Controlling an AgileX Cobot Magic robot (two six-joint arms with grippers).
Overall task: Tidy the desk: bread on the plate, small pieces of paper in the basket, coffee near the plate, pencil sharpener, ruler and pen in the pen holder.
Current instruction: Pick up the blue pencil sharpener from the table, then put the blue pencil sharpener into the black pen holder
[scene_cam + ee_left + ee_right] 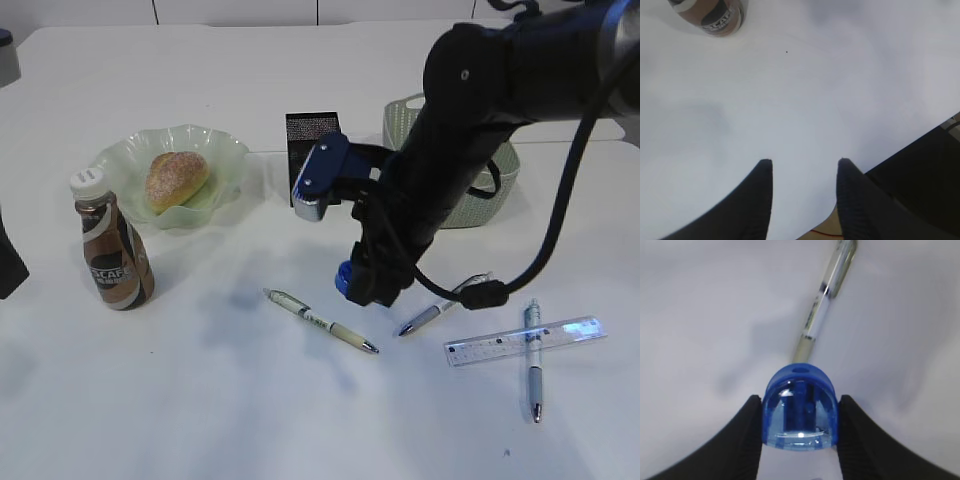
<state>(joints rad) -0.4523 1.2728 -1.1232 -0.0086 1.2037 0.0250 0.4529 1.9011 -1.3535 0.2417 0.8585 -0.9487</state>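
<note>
Right wrist: sharpener (800, 410) between tool (800, 412) fingers.

White counter (200, 400) fills nearly the whole exterior view, matte, lit evenly from above with soft blurry shadows. At the far edge a pale wall (240, 10) of flat panels, thin dark seams between them. Grey object (6, 55) at top left, cut off, can't tell what. In the left wrist view the counter edge drops to a dark area (925, 175) at lower right, unclear.
</note>
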